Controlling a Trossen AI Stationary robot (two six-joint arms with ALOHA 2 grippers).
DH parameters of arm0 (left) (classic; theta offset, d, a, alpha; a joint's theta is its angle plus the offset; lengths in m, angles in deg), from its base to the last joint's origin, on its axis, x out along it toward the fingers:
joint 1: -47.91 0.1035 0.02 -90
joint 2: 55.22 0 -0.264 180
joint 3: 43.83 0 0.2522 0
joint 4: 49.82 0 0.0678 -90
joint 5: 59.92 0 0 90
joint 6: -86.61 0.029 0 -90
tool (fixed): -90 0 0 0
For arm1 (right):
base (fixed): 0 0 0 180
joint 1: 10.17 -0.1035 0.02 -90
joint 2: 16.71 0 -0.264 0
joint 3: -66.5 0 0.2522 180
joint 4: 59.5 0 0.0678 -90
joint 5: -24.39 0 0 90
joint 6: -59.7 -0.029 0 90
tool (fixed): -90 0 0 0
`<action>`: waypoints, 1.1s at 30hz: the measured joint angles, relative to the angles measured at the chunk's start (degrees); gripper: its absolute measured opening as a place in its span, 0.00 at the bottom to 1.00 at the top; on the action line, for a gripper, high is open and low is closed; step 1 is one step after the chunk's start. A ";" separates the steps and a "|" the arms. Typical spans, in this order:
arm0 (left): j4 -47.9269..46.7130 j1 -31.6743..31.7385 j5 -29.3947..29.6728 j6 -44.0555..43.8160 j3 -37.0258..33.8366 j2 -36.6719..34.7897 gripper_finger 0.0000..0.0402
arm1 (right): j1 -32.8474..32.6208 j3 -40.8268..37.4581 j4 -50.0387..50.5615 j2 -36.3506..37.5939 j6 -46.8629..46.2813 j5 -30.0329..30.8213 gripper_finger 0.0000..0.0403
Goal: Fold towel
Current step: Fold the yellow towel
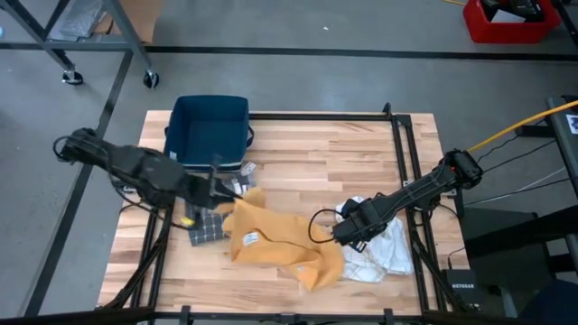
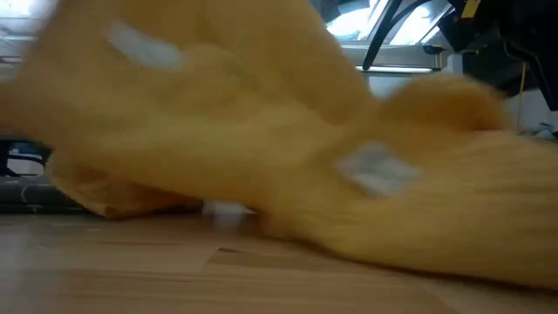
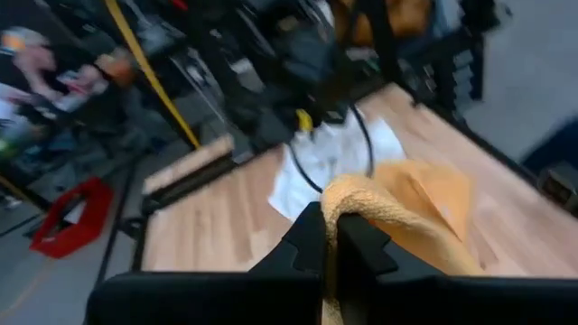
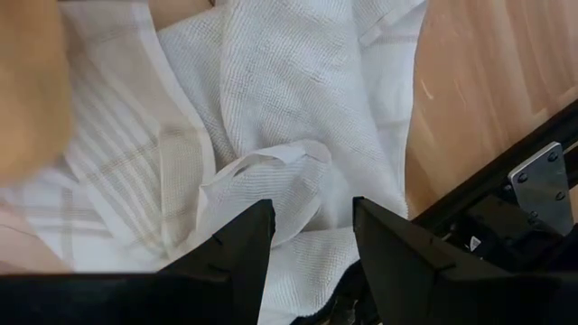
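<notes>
Towel (image 1: 271,239), orange, is being lifted mid-table: no fold completed. Left gripper (image 1: 226,192) is clenched on its far-left edge; right gripper (image 1: 348,233) hangs released over white cloths (image 1: 384,248), right.

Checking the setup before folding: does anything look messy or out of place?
Yes. The orange towel is held up, one edge pinched in the shut left gripper. A white towel is bunched under the open right gripper, overlapping the orange one.
</notes>
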 joint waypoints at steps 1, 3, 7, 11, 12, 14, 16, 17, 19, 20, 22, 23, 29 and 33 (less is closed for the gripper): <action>0.11 -0.39 1.02 -0.46 0.00 -1.51 0.00 | 0.00 -0.01 0.01 0.00 0.01 0.00 0.41; 0.71 -0.97 3.23 -0.92 0.00 -4.53 0.00 | 0.00 0.00 0.00 0.00 0.00 0.02 0.41; 5.41 -1.30 4.41 -0.72 0.00 -10.84 0.00 | 0.00 -0.01 0.00 0.00 0.02 0.02 0.41; 12.02 -1.30 4.09 -1.17 0.00 -17.05 0.00 | 0.00 -0.02 -0.04 0.00 0.04 0.02 0.41; 12.72 -1.30 3.66 -1.20 0.00 -18.58 0.00 | 0.00 -0.02 -0.04 0.00 0.04 0.02 0.41; 13.51 -1.30 3.34 -1.79 0.00 -21.24 0.00 | 0.00 -0.02 -0.09 0.00 0.07 0.04 0.41; 13.50 -1.30 3.19 -3.63 0.08 -23.52 0.00 | 0.00 -0.02 -0.11 0.00 0.08 0.04 0.41; 13.06 -1.30 3.05 -5.01 0.09 -24.37 0.00 | 0.00 -0.02 -0.11 0.00 0.22 0.04 0.41; 10.74 -1.30 0.75 -8.34 0.05 -25.31 0.00 | 0.00 -0.02 -0.15 0.00 0.39 0.04 0.41; 9.47 -1.30 -0.85 -9.96 0.02 -25.49 0.00 | 0.00 -0.02 -0.15 0.00 0.42 0.04 0.41; 7.20 -1.30 -3.84 -13.38 0.00 -25.49 0.00 | 0.00 -0.02 -0.15 0.00 0.42 0.04 0.41; 5.84 -1.30 -5.16 -14.88 0.00 -25.23 0.00 | 0.00 -0.02 -0.15 0.00 0.42 0.04 0.41; -2.67 -1.30 -7.85 -19.98 -0.01 -21.16 0.00 | 0.00 -0.02 -0.16 0.00 0.44 0.04 0.41; -6.14 -1.30 -7.88 -19.43 -0.04 -17.72 0.04 | 0.00 -0.02 -0.17 0.00 0.45 0.04 0.41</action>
